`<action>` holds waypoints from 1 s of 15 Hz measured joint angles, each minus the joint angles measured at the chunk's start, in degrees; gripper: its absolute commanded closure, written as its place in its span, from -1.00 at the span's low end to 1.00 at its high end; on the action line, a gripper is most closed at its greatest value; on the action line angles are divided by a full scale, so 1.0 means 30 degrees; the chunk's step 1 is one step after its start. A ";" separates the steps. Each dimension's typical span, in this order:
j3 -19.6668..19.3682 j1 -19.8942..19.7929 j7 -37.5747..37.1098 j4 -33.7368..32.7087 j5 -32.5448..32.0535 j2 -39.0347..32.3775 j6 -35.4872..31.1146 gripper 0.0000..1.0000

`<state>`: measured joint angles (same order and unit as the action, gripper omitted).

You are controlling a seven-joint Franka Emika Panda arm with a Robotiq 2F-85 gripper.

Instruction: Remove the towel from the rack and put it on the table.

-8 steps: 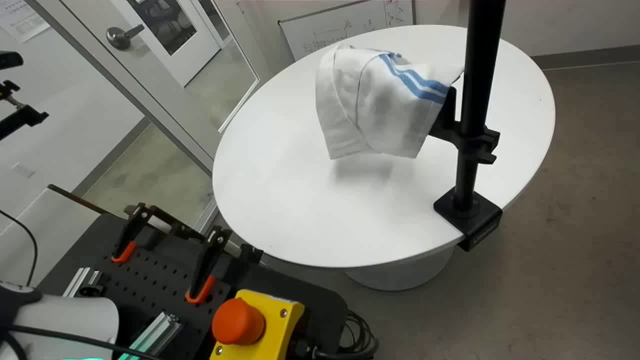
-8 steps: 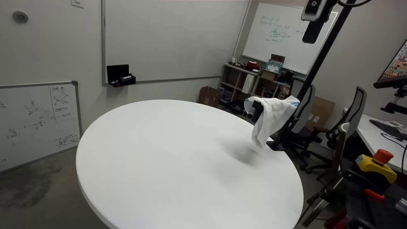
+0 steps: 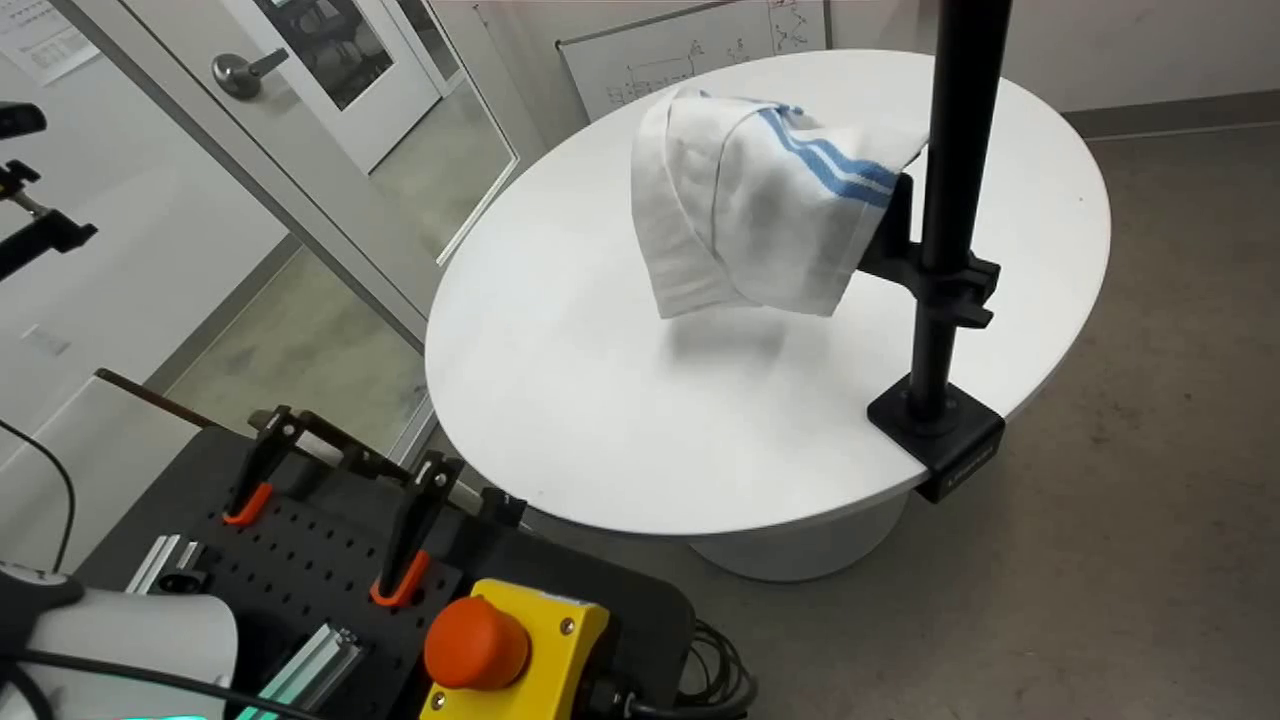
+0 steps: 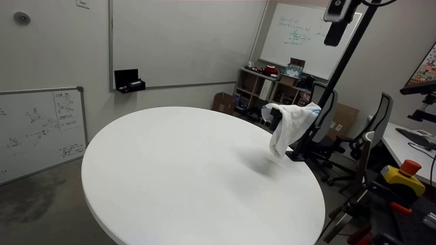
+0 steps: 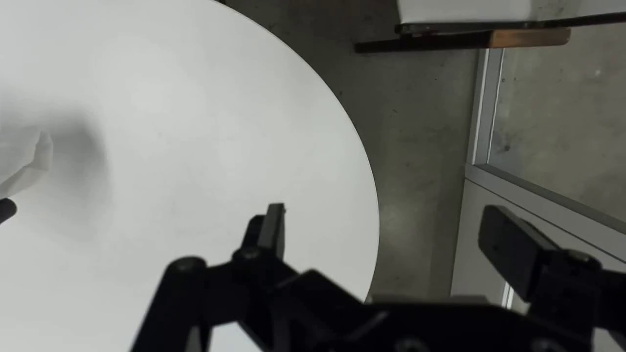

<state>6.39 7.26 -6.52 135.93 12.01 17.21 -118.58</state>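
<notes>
Operator: How far along is the job?

Spotter: You're at the start, as I judge it. The towel [image 3: 760,215] hangs on the rack [image 3: 950,220], in the upper part of the frame, just right of centre, in an exterior view; its lower edge looks clear of the table [image 3: 580,400], going by the shadow [image 3: 735,340] below it. So none of the moving is done. You have it all left: reach the towel, pinch it, draw it off, lay it down.

Operator: And the pincer [image 5: 392,239]?

Spotter: You have it spread wide across the bottom of the wrist view, with nothing between its two fingers [image 5: 271,232]. Only a scrap of the towel shows there, at the left edge, well apart from them, so your next move probably goes that way.

Operator: Count things out.

Spotter: You have one towel, one rack, one table, one pincer. Towards the lower left of an exterior view, you also have two orange-tipped clamps [image 3: 408,530] and one stop button [image 3: 478,640].
</notes>
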 measured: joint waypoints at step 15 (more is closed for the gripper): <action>-0.2845 -0.4192 -0.0281 0.0011 -0.2167 -0.0432 -0.1748 -1.00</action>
<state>-2.14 -5.32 -7.37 135.96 5.50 15.91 -123.83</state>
